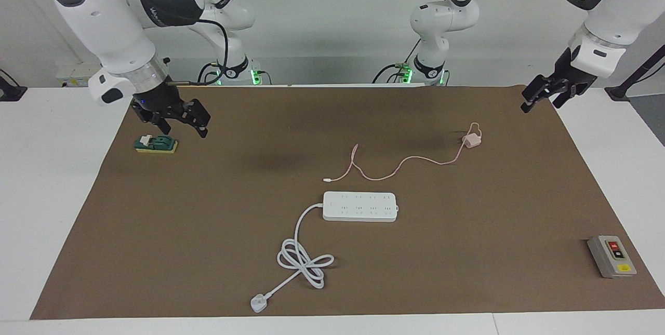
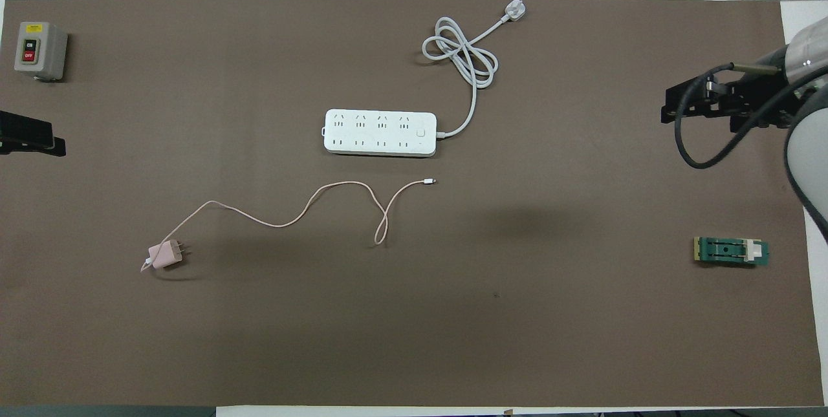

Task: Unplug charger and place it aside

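The pale pink charger (image 1: 471,141) lies on the brown mat toward the left arm's end, its prongs free of any socket; it also shows in the overhead view (image 2: 165,254). Its thin pink cable (image 1: 400,167) snakes across the mat and ends in a tiny white connector (image 2: 428,181) just short of the white power strip (image 1: 360,206), which lies farther from the robots. My left gripper (image 1: 542,105) hangs open and empty over the mat's corner at its own end. My right gripper (image 1: 184,130) hangs open and empty over the mat's edge at its end.
The strip's thick white cord (image 1: 304,257) coils farther out and ends in a plug (image 1: 258,303). A grey switch box (image 1: 612,256) stands near the mat's corner at the left arm's end. A small green block (image 1: 156,144) lies below the right gripper.
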`<state>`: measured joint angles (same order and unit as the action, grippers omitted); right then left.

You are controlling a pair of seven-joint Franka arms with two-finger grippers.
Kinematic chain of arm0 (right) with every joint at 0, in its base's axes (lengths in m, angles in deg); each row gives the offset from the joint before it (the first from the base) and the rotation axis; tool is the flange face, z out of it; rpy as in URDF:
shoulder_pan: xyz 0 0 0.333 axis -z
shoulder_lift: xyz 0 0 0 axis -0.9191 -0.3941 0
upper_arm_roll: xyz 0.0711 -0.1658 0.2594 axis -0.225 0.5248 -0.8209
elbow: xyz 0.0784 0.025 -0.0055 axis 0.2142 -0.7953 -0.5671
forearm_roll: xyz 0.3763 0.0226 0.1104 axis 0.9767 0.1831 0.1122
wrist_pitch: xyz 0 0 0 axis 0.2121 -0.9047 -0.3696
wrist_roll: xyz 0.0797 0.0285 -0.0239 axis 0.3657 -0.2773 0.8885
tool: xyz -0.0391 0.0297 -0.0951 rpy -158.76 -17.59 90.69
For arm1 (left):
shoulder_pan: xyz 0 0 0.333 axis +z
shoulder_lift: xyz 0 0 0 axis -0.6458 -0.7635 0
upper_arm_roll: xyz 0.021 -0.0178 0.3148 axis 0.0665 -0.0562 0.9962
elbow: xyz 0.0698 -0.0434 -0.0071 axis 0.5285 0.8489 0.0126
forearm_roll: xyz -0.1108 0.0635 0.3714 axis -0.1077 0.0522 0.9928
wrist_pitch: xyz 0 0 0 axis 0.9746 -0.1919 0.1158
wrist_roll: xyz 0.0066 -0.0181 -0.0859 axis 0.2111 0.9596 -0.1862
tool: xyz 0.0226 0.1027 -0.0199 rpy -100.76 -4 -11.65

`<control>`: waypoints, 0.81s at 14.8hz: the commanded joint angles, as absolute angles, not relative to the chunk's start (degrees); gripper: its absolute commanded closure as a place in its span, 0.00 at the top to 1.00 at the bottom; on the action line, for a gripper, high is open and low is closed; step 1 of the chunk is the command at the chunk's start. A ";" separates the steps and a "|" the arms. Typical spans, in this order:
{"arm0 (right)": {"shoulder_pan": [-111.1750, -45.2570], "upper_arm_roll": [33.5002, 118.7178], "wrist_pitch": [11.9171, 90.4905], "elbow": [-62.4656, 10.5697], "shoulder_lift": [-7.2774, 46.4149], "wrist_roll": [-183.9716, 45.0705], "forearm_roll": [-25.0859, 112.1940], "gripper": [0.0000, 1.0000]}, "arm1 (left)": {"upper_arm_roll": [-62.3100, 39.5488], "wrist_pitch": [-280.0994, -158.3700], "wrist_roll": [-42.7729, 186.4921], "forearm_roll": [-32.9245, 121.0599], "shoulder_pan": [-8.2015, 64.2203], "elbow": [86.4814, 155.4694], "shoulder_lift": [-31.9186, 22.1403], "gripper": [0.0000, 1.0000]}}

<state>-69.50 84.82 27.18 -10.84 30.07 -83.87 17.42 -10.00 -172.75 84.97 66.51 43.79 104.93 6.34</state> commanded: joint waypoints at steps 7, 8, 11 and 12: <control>-66.44 84.19 16.40 -12.46 38.95 -69.80 10.60 1.00 | -11.60 -170.41 84.40 68.41 41.46 104.94 7.81 1.00; -66.35 84.19 15.88 -12.55 39.39 -69.54 10.07 1.00 | -11.87 -170.50 84.84 68.33 41.37 105.29 7.98 1.00; -66.35 84.10 15.34 -15.26 42.02 -69.89 9.37 1.00 | -11.87 -170.50 85.46 68.15 41.37 105.64 8.25 1.00; -66.35 84.01 15.26 -15.45 42.20 -70.06 9.27 1.00 | -11.87 -170.33 85.46 68.06 41.37 105.64 8.33 1.00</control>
<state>-66.97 84.70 14.94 -12.29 39.81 -71.07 10.66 -12.29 -171.21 84.81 66.77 41.96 104.86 7.26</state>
